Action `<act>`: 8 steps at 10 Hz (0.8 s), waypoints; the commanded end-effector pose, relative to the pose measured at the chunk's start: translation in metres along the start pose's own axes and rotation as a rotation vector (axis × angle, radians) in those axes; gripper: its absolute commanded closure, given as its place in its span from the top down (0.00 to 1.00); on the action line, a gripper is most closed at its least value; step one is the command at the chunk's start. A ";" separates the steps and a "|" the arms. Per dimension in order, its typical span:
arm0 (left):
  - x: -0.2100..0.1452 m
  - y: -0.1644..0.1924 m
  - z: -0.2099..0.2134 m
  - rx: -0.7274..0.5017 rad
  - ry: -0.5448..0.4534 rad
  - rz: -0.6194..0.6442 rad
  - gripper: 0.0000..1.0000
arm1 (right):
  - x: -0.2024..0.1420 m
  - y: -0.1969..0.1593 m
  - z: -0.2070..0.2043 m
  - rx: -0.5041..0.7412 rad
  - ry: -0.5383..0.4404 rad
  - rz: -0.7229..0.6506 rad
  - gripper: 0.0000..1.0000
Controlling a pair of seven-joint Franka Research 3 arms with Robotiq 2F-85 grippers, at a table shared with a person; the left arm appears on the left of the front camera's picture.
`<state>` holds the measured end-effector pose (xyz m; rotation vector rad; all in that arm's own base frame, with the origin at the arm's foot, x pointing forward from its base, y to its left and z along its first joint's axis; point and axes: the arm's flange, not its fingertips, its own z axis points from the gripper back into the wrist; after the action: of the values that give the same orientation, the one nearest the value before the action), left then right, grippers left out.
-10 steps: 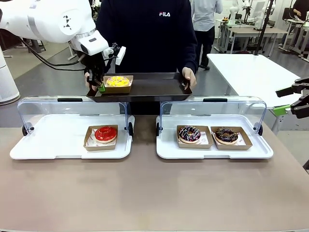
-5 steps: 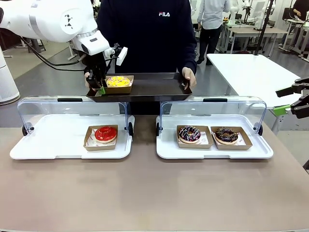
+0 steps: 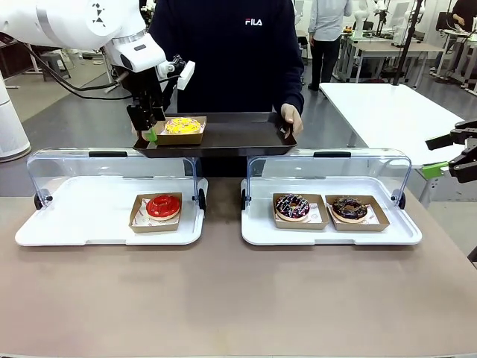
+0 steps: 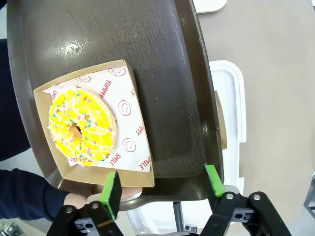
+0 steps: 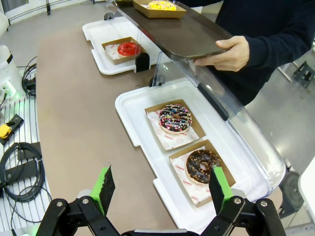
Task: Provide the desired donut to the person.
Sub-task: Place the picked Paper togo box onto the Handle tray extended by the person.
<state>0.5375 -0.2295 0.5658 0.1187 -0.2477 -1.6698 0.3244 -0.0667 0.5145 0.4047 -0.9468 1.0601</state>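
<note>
The person (image 3: 231, 52) in a black FILA sweatshirt holds a dark tray (image 3: 238, 134) out over the far edge of the table, one hand (image 3: 292, 118) on its right end. On the tray's left part lies a yellow sprinkled donut (image 3: 182, 125) in a brown paper box. My left gripper (image 3: 149, 123) hangs just left of that box, open. In the left wrist view the yellow donut (image 4: 81, 125) lies beyond my open left gripper (image 4: 162, 184), which holds nothing above the tray's rim (image 4: 197, 98). My right gripper (image 5: 162, 187) is open off the table's right side (image 3: 455, 153).
A white tray (image 3: 74, 216) with a raised clear lid holds a red donut (image 3: 163, 206). A second lidded tray (image 3: 328, 233) holds a dark sprinkled donut (image 3: 292, 206) and a chocolate donut (image 3: 349, 208). A white table (image 3: 395, 112) stands at the far right.
My left gripper has opened, let go of the yellow donut's box and risen a little, up and left. The box stays on the person's tray. The right arm has not moved.
</note>
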 end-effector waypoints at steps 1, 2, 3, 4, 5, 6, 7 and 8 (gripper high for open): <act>-0.002 0.001 0.004 -0.047 -0.022 -0.015 1.00 | 0.000 -0.002 -0.003 0.007 -0.033 0.010 1.00; -0.003 0.000 0.006 -0.058 -0.011 -0.011 1.00 | 0.000 -0.002 -0.003 0.007 -0.033 0.010 1.00; -0.004 0.000 0.007 -0.076 -0.016 -0.006 1.00 | 0.000 -0.002 -0.003 0.007 -0.033 0.010 1.00; -0.003 0.000 0.005 -0.093 -0.018 0.004 1.00 | 0.000 -0.002 -0.003 0.007 -0.033 0.010 1.00; -0.005 -0.007 0.001 -0.141 -0.023 0.014 1.00 | 0.000 -0.002 -0.003 0.007 -0.033 0.010 1.00; -0.001 -0.004 0.002 -0.064 0.003 0.008 1.00 | 0.000 -0.002 -0.003 0.007 -0.033 0.010 1.00; -0.001 -0.004 0.002 -0.064 0.003 0.008 1.00 | 0.000 -0.002 -0.003 0.007 -0.033 0.010 1.00; -0.001 -0.004 0.002 -0.064 0.003 0.008 1.00 | 0.000 -0.002 -0.003 0.007 -0.033 0.010 1.00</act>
<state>0.5314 -0.2275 0.5643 0.0475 -0.1771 -1.6642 0.3244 -0.0666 0.5144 0.4051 -0.9465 1.0604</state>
